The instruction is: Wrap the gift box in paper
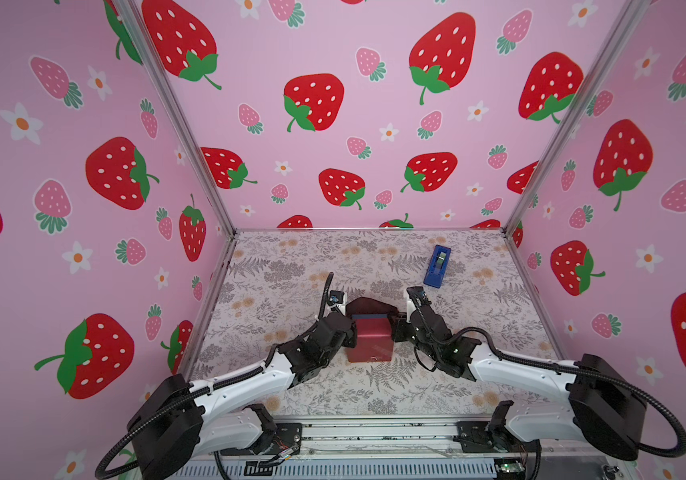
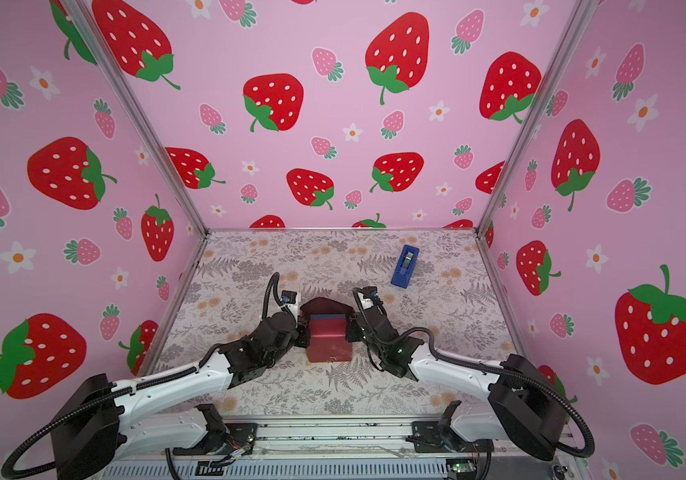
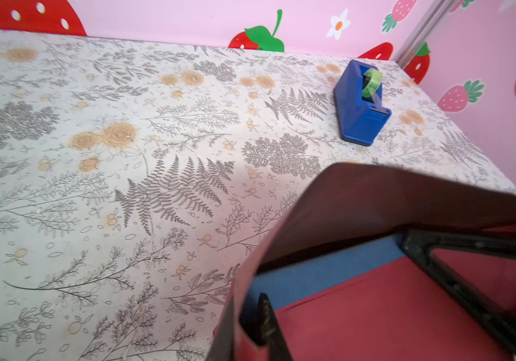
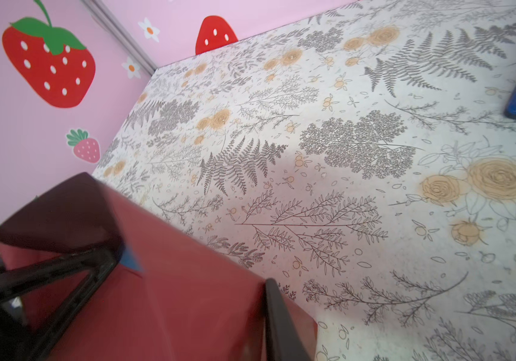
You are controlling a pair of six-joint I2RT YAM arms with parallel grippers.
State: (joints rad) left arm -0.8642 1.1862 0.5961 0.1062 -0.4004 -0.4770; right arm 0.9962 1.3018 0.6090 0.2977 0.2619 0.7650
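In both top views the gift box (image 1: 368, 316) sat mid-way across the table (image 1: 291, 270) on the paper (image 1: 368, 343), which covered its near face and most of its top. A blue strip showed bare below the upright rear flap. The left gripper (image 1: 351, 330) and right gripper (image 1: 395, 328) stood close at either side. The tape dispenser (image 1: 437, 266) lay well apart, at the far right.

In the left wrist view, the fingers (image 3: 264, 315) straddled the paper with a gap between them; whether they pinched it could not be told. The right wrist view left the same doubt, with a fold lying between the fingers (image 4: 275, 312).

The step looked like closing the top overlap. Next, the rear flap likely needed drawing forward, taut, over the strip before taping.
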